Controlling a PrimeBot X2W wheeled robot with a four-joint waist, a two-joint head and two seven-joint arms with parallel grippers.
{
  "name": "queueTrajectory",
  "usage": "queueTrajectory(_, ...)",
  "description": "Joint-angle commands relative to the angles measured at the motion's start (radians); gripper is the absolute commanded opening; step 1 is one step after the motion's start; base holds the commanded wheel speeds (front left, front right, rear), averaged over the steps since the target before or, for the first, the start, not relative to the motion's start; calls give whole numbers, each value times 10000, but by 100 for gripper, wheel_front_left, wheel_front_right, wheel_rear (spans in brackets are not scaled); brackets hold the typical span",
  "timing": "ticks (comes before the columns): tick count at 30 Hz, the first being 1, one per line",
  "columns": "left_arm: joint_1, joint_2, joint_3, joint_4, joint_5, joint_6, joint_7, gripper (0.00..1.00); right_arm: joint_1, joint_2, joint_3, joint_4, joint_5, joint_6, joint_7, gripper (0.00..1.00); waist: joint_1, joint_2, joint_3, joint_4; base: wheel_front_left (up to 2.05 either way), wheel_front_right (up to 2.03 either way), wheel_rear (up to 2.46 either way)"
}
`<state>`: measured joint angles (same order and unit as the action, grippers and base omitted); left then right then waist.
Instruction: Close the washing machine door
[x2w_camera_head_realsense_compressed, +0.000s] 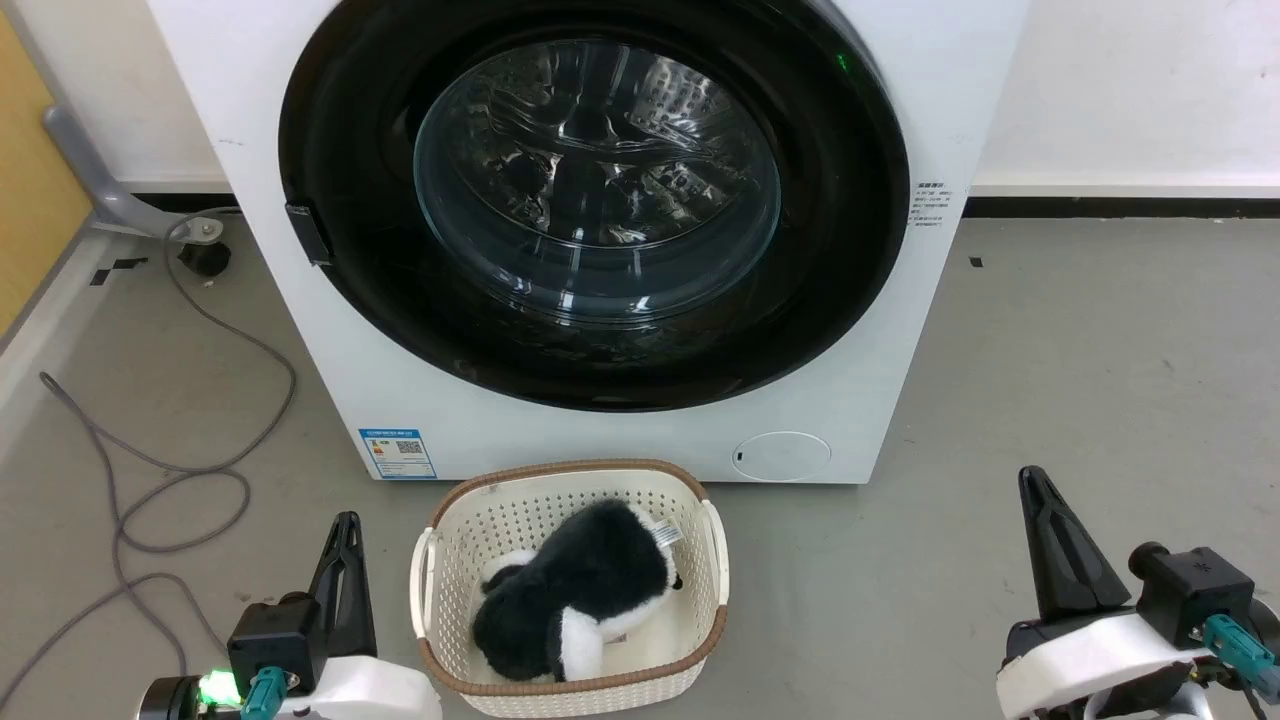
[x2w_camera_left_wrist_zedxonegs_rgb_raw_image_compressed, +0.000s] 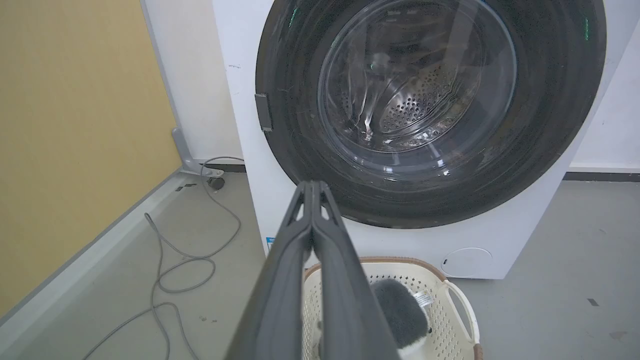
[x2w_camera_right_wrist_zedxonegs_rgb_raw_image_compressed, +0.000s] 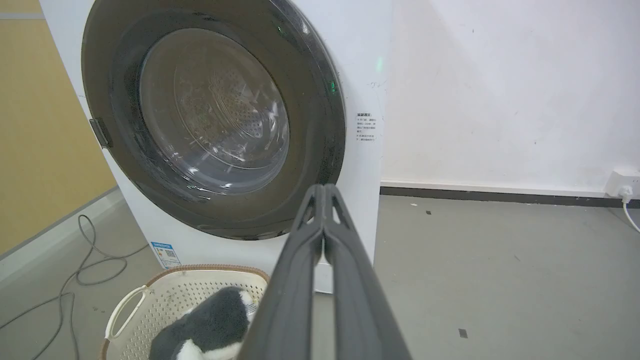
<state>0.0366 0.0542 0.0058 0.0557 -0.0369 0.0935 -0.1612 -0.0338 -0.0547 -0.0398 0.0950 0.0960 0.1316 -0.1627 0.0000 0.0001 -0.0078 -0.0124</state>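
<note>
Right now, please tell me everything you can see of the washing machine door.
The washing machine door is large and round, with a wide glossy black rim around a clear bulging glass window. A small dark tab sits on its left edge. It appears shut, flat against the white washing machine. The perforated steel drum shows through the glass. Nothing else touches it.

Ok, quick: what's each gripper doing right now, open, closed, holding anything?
Left gripper: closed, holding nothing.
Right gripper: closed, holding nothing.

Basket (x2w_camera_head_realsense_compressed: 500, 520) before washing machine (x2w_camera_head_realsense_compressed: 600, 440)
</note>
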Motion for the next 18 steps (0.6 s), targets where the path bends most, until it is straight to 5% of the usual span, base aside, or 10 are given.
queueTrajectory(1, -118, 8, -8, -57, 78, -38, 54, 0, 115, 17, 25, -79, -62, -4, 54, 0, 0, -1, 2, 3, 0, 0, 0)
queueTrajectory(18, -176, -3, -20, -175, 146, -249, 420, 0, 168, 24, 113, -284, -273, -5, 424, 0, 0, -1, 20, 31, 0, 0, 0)
